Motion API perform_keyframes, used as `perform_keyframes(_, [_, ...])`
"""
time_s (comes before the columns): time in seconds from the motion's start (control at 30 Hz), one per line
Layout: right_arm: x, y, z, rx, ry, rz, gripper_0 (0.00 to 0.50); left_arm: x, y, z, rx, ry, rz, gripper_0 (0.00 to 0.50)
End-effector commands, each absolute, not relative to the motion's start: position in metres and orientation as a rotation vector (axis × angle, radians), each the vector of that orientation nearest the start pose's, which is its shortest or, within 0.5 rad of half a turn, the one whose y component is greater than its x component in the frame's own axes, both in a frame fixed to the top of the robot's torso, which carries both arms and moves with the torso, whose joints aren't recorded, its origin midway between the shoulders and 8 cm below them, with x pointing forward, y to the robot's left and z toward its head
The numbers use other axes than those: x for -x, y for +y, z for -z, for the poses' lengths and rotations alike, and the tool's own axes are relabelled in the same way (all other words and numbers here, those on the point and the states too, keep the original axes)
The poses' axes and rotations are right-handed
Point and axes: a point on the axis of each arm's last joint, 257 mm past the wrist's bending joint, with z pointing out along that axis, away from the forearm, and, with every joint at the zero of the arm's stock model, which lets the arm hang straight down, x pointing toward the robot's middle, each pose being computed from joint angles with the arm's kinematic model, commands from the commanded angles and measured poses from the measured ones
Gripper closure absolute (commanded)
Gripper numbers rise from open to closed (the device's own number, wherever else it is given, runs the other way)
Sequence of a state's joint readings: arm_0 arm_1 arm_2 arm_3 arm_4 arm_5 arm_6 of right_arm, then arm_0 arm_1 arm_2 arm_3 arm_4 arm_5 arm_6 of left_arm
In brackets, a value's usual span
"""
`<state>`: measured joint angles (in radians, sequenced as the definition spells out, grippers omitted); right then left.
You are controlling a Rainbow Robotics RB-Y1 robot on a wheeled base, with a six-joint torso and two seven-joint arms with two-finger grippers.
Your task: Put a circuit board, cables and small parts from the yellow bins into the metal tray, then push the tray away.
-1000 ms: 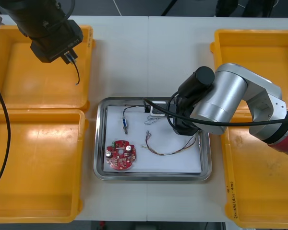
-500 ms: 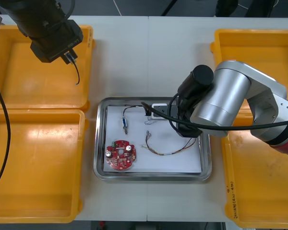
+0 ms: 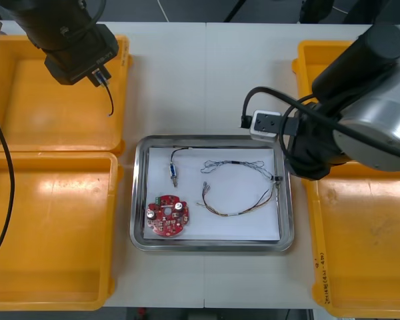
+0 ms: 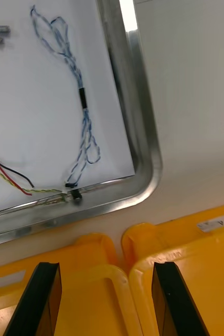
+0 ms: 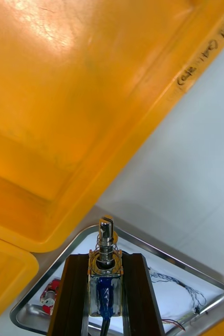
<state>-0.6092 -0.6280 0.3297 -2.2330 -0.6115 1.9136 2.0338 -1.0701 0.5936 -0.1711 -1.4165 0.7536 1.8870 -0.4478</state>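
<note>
Within the last second the right arm has lifted off the far right part of the metal tray (image 3: 139, 200) and swung out toward the right side of the desk (image 3: 207, 80). That uncovers the twisted blue and white cable (image 4: 83, 97), which lies loose on the tray's white floor, so that delivery looks complete. The cable's plug end sits against the right rim, touching the end of the red and yellow cable (image 3: 233, 212). The round red circuit board (image 3: 167, 215) rests in the near left corner. The right pincer (image 4: 104, 268) is empty with its fingers spread wide. It hangs over the seam between the 2 right-hand yellow bins (image 4: 169, 247), just outside the tray rim, with the cable well clear of its fingertips. The left pincer (image 5: 105, 260) waits over the inner edge of the far left bin, clamped on a small metal part (image 5: 105, 247) with a black cable (image 3: 109, 100) dangling from it. That part probably goes into the tray next, then the push.
</note>
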Motion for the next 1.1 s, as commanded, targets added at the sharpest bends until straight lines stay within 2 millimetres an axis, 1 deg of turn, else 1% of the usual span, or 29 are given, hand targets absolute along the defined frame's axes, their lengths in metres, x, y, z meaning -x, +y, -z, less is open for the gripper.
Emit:
perform_keyframes(0.03, [-0.428, -0.181, 0.110, 1.457, 2.027, 0.389, 0.000, -0.543, 0.204, 0.037, 0.829, 2.545, 0.328, 0.498])
perform_keyframes(0.1, [-0.430, -0.196, 0.098, 1.373, 2.045, 0.366, 0.000, -0.541, 0.196, 0.036, 0.790, 2.553, 0.327, 0.500])
perform_keyframes(0.13, [-0.431, -0.200, 0.096, 1.353, 2.051, 0.359, 0.000, -0.540, 0.194, 0.036, 0.779, 2.555, 0.329, 0.500])
perform_keyframes(0.23, [-0.430, -0.227, 0.088, 1.229, 2.099, 0.301, 0.000, -0.536, 0.180, 0.037, 0.709, 2.562, 0.320, 0.499])
perform_keyframes(0.27, [-0.429, -0.233, 0.088, 1.205, 2.110, 0.296, 0.000, -0.534, 0.176, 0.038, 0.697, 2.566, 0.321, 0.500])
perform_keyframes(0.3, [-0.428, -0.245, 0.087, 1.159, 2.130, 0.286, 0.000, -0.533, 0.169, 0.037, 0.675, 2.569, 0.329, 0.500])
perform_keyframes(0.33, [-0.428, -0.250, 0.086, 1.135, 2.138, 0.286, 0.000, -0.532, 0.167, 0.038, 0.668, 2.572, 0.330, 0.499])
perform_keyframes(0.4, [-0.427, -0.275, 0.086, 1.038, 2.178, 0.289, 0.000, -0.527, 0.156, 0.040, 0.628, 2.577, 0.333, 0.497])
perform_keyframes(0.43, [-0.426, -0.280, 0.087, 1.017, 2.187, 0.291, 0.000, -0.526, 0.154, 0.041, 0.622, 2.578, 0.334, 0.499])
perform_keyframes(0.5, [-0.424, -0.305, 0.087, 0.921, 2.223, 0.312, 0.000, -0.522, 0.144, 0.043, 0.581, 2.577, 0.334, 0.499])
perform_keyframes(0.53, [-0.422, -0.316, 0.088, 0.879, 2.242, 0.325, 0.000, -0.518, 0.139, 0.047, 0.563, 2.583, 0.337, 0.498])
perform_keyframes(0.57, [-0.421, -0.321, 0.088, 0.857, 2.249, 0.331, 0.000, -0.517, 0.136, 0.048, 0.553, 2.584, 0.336, 0.499])
perform_keyframes(0.63, [-0.418, -0.339, 0.090, 0.787, 2.275, 0.351, 0.000, -0.510, 0.125, 0.056, 0.502, 2.593, 0.330, 0.500])
perform_keyframes(0.77, [-0.413, -0.360, 0.093, 0.698, 2.308, 0.375, 0.000, -0.500, 0.106, 0.072, 0.425, 2.616, 0.307, 0.499])
perform_keyframes(0.83, [-0.410, -0.371, 0.095, 0.632, 2.326, 0.377, 0.000, -0.495, 0.092, 0.085, 0.372, 2.633, 0.290, 0.500])
perform_keyframes(0.93, [-0.404, -0.379, 0.101, 0.519, 2.352, 0.333, 0.000, -0.491, 0.077, 0.099, 0.314, 2.649, 0.287, 0.498])
perform_keyframes(1.1, [-0.395, -0.387, 0.115, 0.351, 2.405, 0.269, 0.000, -0.483, 0.055, 0.121, 0.248, 2.671, 0.287, 0.499])
